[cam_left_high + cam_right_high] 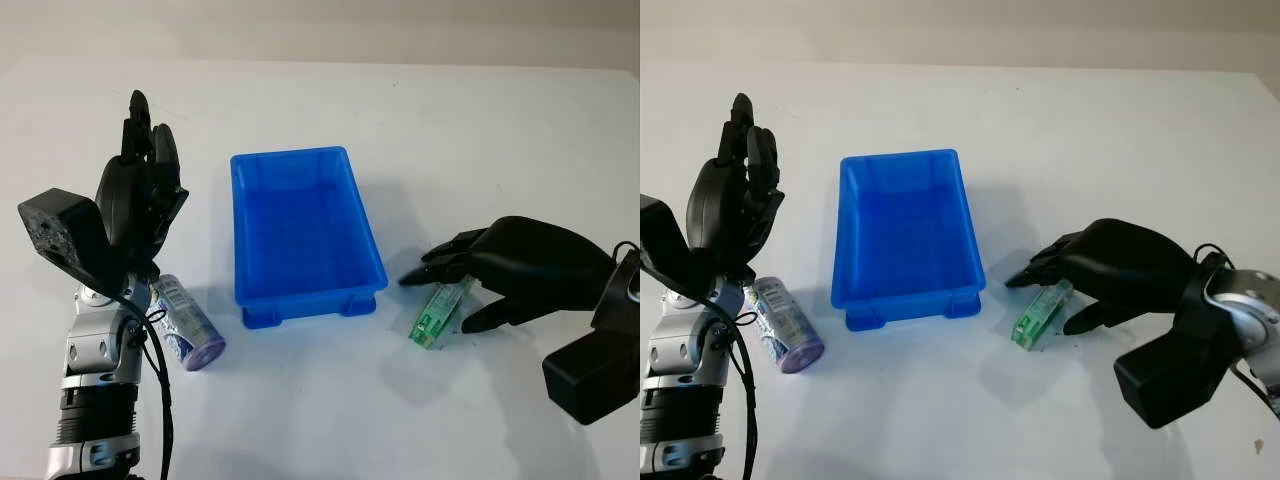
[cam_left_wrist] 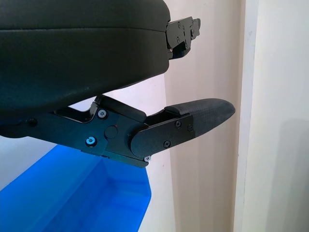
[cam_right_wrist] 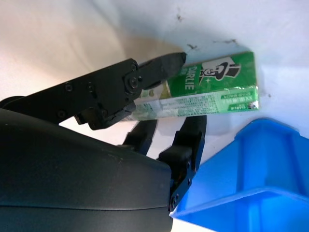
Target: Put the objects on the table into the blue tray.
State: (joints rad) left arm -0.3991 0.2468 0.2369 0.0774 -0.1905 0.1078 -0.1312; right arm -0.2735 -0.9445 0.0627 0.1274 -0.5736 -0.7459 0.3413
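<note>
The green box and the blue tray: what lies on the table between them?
Nothing: in the left eye view, bare white table separates the green box, under the right hand, from the blue tray.

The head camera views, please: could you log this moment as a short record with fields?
tray: blue tray, mid-table, nothing inside
right hand: right hand closing around the green box, which lies on the table right of the tray
left hand: left hand open, raised left of the tray
other item: purple can lying below the left hand
</note>
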